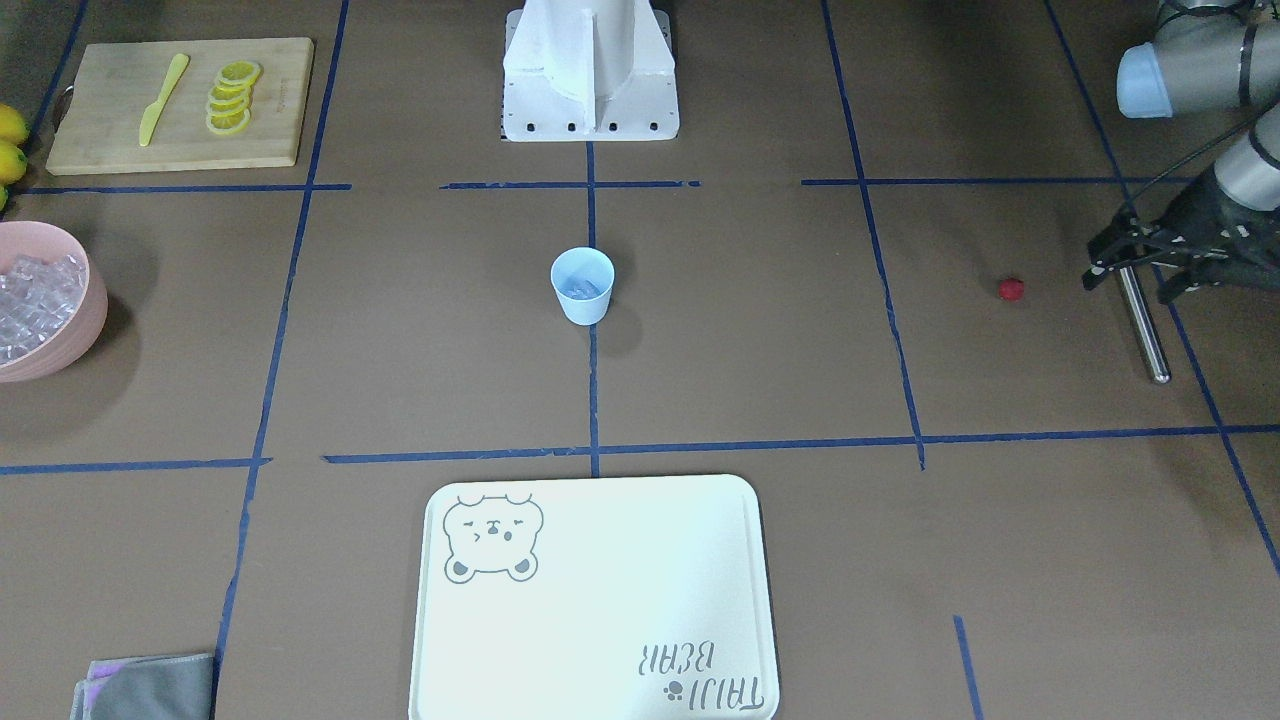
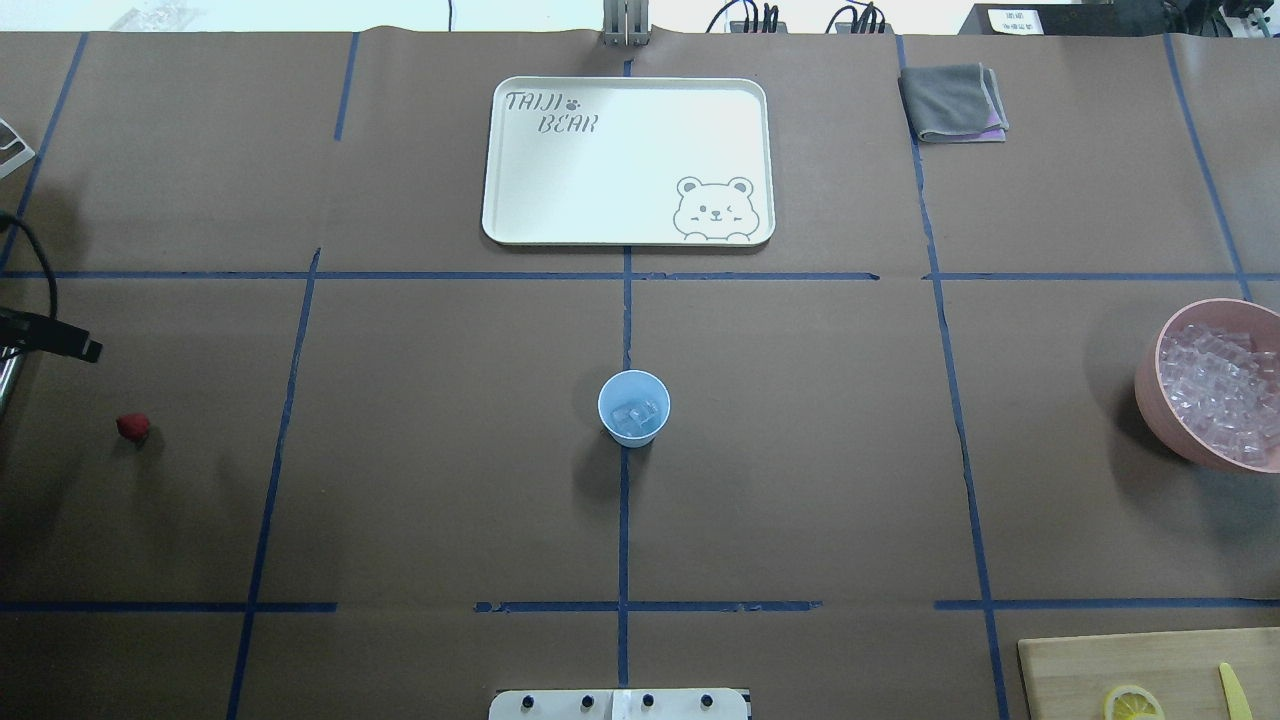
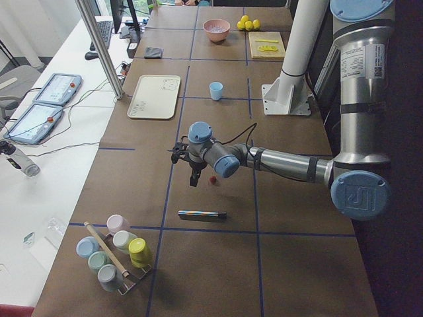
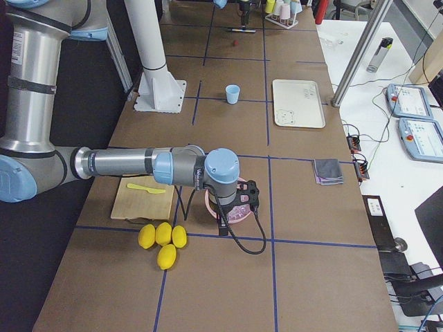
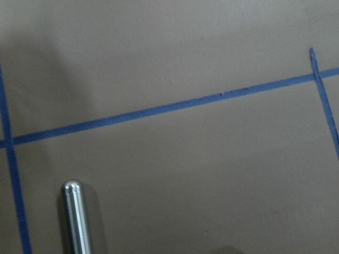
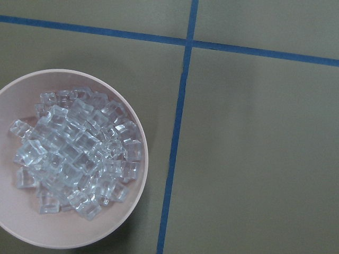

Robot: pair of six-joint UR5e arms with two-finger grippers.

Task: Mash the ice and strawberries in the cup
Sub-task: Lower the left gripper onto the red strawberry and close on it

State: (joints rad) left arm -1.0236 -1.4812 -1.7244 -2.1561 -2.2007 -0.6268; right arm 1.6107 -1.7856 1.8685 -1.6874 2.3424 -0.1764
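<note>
Bearings per overhead view, 12 o'clock = away from robot base.

1. The cup [image 2: 633, 407] stands upright at table ctr, on the blue tape line. A few cubes of ice [image 2: 636, 416] lie inside.
2. The strawberry [image 2: 133, 427] lies on the brown paper at approx. 9 o'clock from cup, well apart from it and outside it.
3. The L gripper [image 1: 1135, 260] is at approx. 10 o'clock from the berry, near it but not touching. Its fingers are open near a metal rod [image 1: 1145, 325], which lies on the table and looks tilted in the front view.
4. The R gripper [image 4: 235, 204] hangs over the pink bowl [image 6: 69, 233] at 3 o'clock from cup, well in from the table edge. Finger opening: wide. The bowl holds a heap of more ice.
5. Other items:
   - tray [image 2: 620, 200] at 12 o'clock
   - grey cloth [image 2: 950, 100] at approx. 1 o'clock
   - cutting board [image 1: 120, 140] at approx. 4 o'clock, w/ lemon slices [image 1: 232, 97] and yellow knife [image 1: 163, 98] on it
   - whole lemons [image 4: 163, 238] just beside the board
</note>
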